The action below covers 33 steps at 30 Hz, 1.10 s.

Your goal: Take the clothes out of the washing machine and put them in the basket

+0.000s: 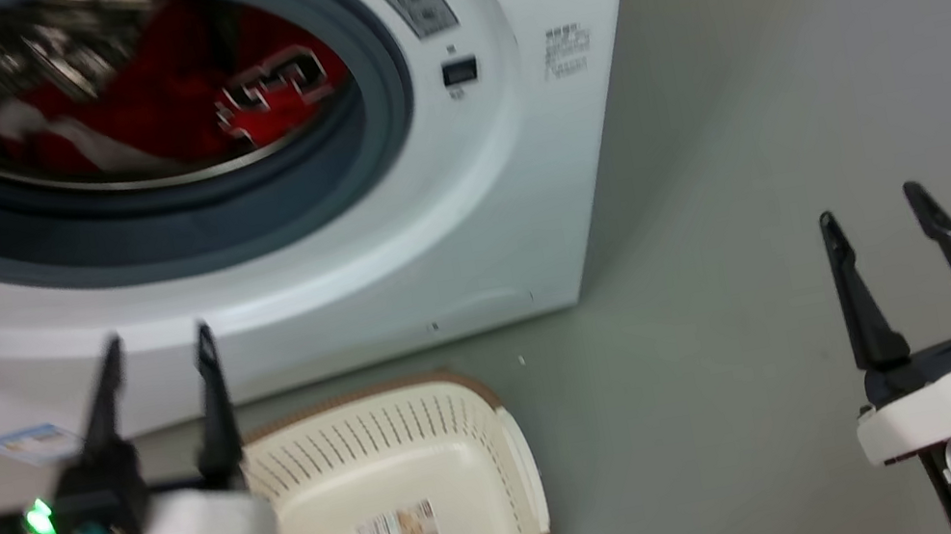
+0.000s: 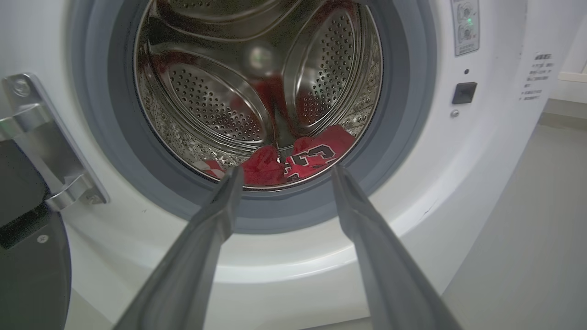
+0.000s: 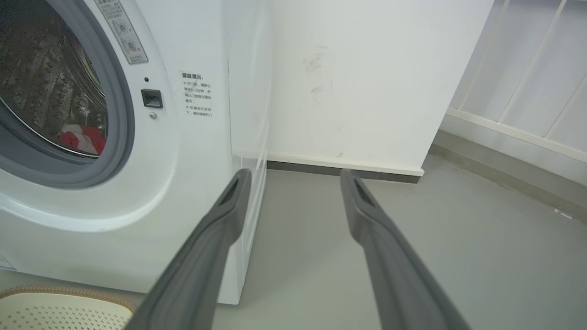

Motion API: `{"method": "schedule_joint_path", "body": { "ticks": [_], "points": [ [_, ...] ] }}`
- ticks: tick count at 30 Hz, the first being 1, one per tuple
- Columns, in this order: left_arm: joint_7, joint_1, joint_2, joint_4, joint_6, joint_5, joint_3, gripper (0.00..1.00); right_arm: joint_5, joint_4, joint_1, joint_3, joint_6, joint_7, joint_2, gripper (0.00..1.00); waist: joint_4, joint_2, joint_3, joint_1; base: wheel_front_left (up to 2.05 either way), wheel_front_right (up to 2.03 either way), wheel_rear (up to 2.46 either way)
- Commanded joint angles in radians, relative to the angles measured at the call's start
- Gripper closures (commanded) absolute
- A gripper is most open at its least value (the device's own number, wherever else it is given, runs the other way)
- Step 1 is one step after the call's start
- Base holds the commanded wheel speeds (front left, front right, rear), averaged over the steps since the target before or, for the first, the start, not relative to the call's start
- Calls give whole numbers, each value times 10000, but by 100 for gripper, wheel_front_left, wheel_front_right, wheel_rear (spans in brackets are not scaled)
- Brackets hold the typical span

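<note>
Head view
- The washing machine (image 1: 522, 200) is occupying the upper left. Its porthole is standing open, ringed by the grey door seal (image 1: 392, 125).
- The clothes (image 1: 152, 99) are lying in the bottom of the drum; a numeral patch is facing the opening.
- The basket (image 1: 523, 454) is sitting on the floor (image 1: 751, 111) just in front of the machine, below the porthole, with its bottom label showing.
- Open floor is extending to the right of the machine and the basket.
- The left gripper (image 1: 157, 338) is hovering above the basket's left rear rim, with its fingers spread, holding nothing and pointing at the machine front.
- The right gripper (image 1: 870, 204) is hanging over bare floor, well apart from the machine. Its fingers are likewise spread and holding nothing.

Left wrist view
- The left gripper's fingers are aiming at the lower edge of the porthole and are framing the clothes between their tips.
- The tips are stopping short of the seal and are not touching fabric.
- The perforated drum (image 2: 257, 91) is presenting clear depth above the garments.
- The hinge (image 2: 46, 137) and the dark door (image 2: 27, 275) are bounding the left side.

Right wrist view
- The right gripper's fingers are pointing past the machine's right corner toward the wall (image 3: 367, 68).
- Unobstructed floor is lying between the fingers and a railing (image 3: 527, 68) on the right.
- A corner of the basket is showing at lower left.
</note>
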Motion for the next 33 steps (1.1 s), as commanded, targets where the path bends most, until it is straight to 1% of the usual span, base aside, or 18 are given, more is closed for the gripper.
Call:
{"method": "schedule_joint_path", "body": {
  "ticks": [1, 3, 7, 9, 12, 16, 22, 23, 28, 30, 33],
  "points": [
    [-26, -646, 225, 194, -83, -18, 152, 0, 3, -31, -283, -56, -7, -21, 22, 0, -530, 0, 1421, -1, 0, 0, 0],
    [-26, -1456, 601, 686, -268, -105, 328, 0, 76, -92, -451, -177, -10, -23, 15, 0, -690, 0, 2028, -1, 0, 0, 0],
    [-25, -3596, 1641, 2059, -635, -318, 493, 0, 242, -254, -808, -272, -10, -21, 21, 0, -985, 0, 3201, -1, 0, 0, 0],
    [254, -4788, 2168, 2839, -736, -411, 406, 0, 318, -305, -972, -287, -10, -23, 22, 0, -1112, 0, 3714, -1, 0, 0, 0],
    [1084, -6621, 2887, 3806, -826, -517, 150, 0, 432, -382, -1131, -304, -10, -23, 22, 0, -1280, 0, 4398, -1, 0, 0, 0],
    [2585, -8934, 3760, 4813, -885, -624, -665, 0, 589, -498, -1292, -245, -10, -23, 22, 0, -1467, 0, 5259, -1, 0, 0, 0],
    [4908, -11941, 5008, 5965, -889, -1680, -2490, 0, 961, -757, -1512, 181, -8, -23, 24, 0, -1869, 0, 6227, -1, 0, 0, 0],
    [5311, -12370, 5158, 6145, -890, -1926, -2678, 0, 1032, -812, -1506, 246, -10, -23, 23, 0, -1956, 0, 6334, -1, 0, 0, 0],
    [7528, -13934, 6095, 6604, -892, -2763, -4069, 0, 1346, -956, -1333, 710, -10, -23, 23, 0, -2461, 0, 6743, -1, 0, 0, 0],
    [8582, -14359, 6398, 6772, -892, -3155, -4487, 0, 1425, -1003, -1261, 904, -10, -23, 23, 0, -2660, 0, 6838, -1, 0, 0, 0],
    [9838, -15002, 6883, 6804, -893, -3565, -5068, 0, 1586, -1070, -1087, 1111, -10, -23, 24, 0, -2915, 0, 6993, -1, 0, 0, 0]
  ]
}}
